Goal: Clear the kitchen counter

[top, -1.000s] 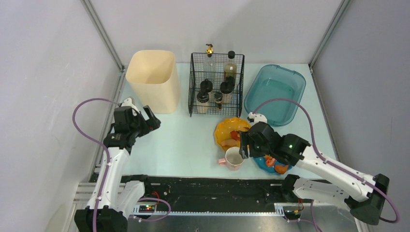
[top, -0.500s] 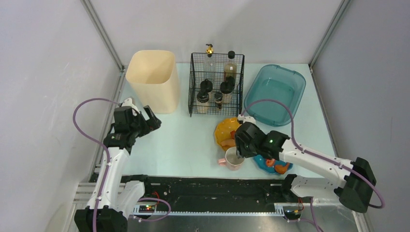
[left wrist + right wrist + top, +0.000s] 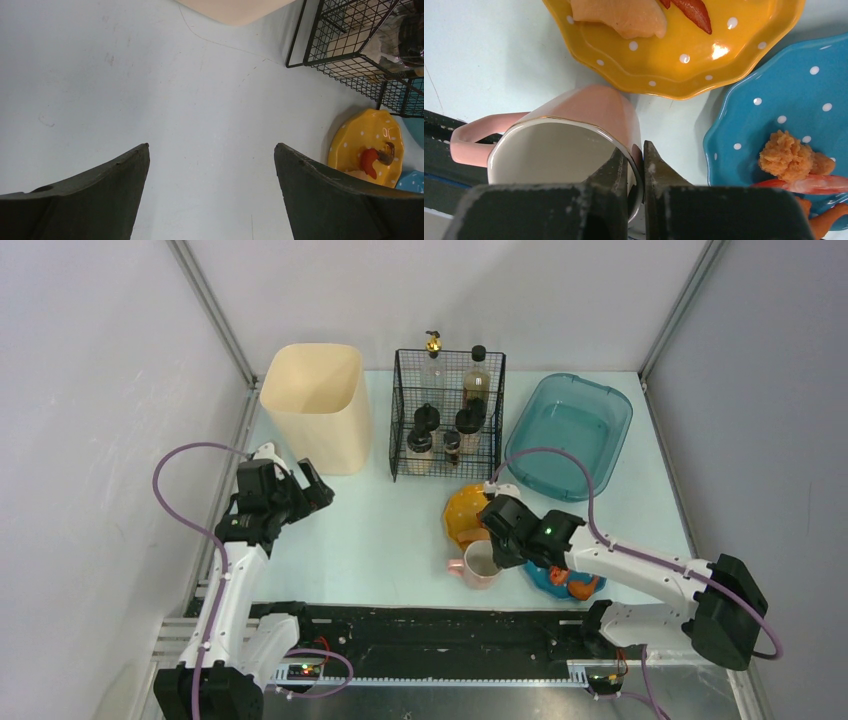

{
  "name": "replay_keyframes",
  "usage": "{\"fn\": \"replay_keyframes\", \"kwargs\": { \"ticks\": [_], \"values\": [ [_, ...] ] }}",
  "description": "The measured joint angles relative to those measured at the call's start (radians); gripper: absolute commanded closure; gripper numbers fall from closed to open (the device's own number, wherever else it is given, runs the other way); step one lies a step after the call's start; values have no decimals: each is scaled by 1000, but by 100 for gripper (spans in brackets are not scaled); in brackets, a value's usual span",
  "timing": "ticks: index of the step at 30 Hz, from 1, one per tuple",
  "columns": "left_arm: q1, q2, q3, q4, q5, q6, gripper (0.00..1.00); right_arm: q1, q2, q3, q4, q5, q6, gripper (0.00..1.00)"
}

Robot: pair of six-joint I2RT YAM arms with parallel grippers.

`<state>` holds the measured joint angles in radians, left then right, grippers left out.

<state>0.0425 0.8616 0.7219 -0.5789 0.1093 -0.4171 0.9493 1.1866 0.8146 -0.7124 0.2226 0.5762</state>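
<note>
On the pale mint kitchen counter (image 3: 380, 530) stands a pink mug (image 3: 480, 566) near the front edge. My right gripper (image 3: 497, 552) is shut on the pink mug's (image 3: 589, 125) right wall, one finger inside and one outside the rim, as the right wrist view shows around the gripper (image 3: 634, 165). Behind the mug lies a yellow dotted plate (image 3: 466, 510) with food pieces; in the wrist views the yellow plate (image 3: 684, 45) (image 3: 367, 145) shows too. A blue dotted plate (image 3: 555, 582) (image 3: 774, 120) with shrimp sits right of the mug. My left gripper (image 3: 305, 487) (image 3: 210, 150) hangs open over bare counter at the left.
A cream bin (image 3: 315, 405) stands at the back left. A black wire basket (image 3: 447, 415) with bottles and shakers is at the back centre. A translucent teal tub (image 3: 568, 432) sits at the back right. The black rail (image 3: 430, 625) runs along the front edge.
My right arm has swung left and down onto the pink mug, and its jaws have closed on the mug's wall. The mug has shifted slightly left. The left arm has stayed still.
</note>
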Motion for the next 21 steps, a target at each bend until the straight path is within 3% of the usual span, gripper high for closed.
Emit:
{"fn": "replay_keyframes", "kwargs": {
  "ticks": [7, 13, 21],
  "values": [
    [0, 0, 0, 0, 0, 0, 2, -6, -58, 12, -43, 3, -36, 100],
    [0, 1, 0, 0, 0, 0, 2, -58, -133, 192, -158, 24, -106, 100],
    [0, 0, 0, 0, 0, 0, 2, -263, -192, 377, -183, 90, -224, 100]
  ]
}}
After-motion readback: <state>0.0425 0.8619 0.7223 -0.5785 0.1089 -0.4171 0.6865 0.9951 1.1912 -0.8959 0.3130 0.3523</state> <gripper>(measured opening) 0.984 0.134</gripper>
